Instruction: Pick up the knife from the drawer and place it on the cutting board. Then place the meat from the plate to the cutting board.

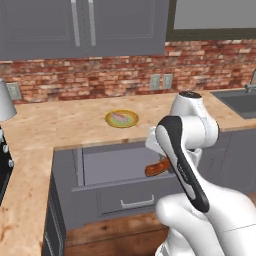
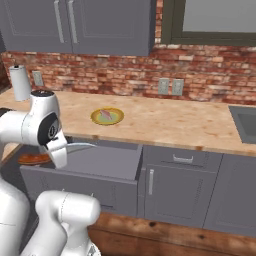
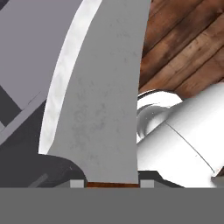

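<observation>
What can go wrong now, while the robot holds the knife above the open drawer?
1. The gripper holds the knife by its handle only, so the long blade may swing or slip.
2. The blade tip points across the drawer and could hit its wall.
3. The plate with the meat may be bumped on the counter.

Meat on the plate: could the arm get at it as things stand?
Probably not yet: the tool is shut on the knife over the open drawer. The meat lies uncovered on its plate.
</observation>
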You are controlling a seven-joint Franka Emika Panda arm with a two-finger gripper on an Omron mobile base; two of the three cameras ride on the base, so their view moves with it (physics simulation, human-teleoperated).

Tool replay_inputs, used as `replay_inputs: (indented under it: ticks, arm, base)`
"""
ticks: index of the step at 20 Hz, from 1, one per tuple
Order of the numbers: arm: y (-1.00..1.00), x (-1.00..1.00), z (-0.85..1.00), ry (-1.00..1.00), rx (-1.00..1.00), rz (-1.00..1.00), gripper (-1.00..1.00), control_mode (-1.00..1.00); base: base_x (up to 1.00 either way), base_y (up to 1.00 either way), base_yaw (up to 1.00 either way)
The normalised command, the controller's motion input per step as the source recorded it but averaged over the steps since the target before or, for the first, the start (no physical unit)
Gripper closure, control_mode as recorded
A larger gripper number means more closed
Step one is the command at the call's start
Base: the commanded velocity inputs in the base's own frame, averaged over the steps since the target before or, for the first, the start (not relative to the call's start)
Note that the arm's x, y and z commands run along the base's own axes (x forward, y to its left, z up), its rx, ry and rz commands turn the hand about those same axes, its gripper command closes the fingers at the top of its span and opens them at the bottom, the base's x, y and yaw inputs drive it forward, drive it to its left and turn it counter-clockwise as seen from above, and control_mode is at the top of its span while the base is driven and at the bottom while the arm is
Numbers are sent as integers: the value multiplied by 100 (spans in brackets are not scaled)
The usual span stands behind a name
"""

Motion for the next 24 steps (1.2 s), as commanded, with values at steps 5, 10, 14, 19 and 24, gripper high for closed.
replay_inputs:
  ticks: [5,10,14,19,24]
  arm:
    - [-15,-4,6,0,0,-4,100,100]
    - [0,0,0,0,0,0,100,100]
    - [0,0,0,0,0,0,100,100]
    - [0,0,0,0,0,0,100,100]
    - [0,0,0,0,0,0,100,100]
  base:
    - [-4,-74,-23]
    - [0,-100,-33]
    - [1,-61,-81]
    - [0,-19,-94]
    - [7,-38,-80]
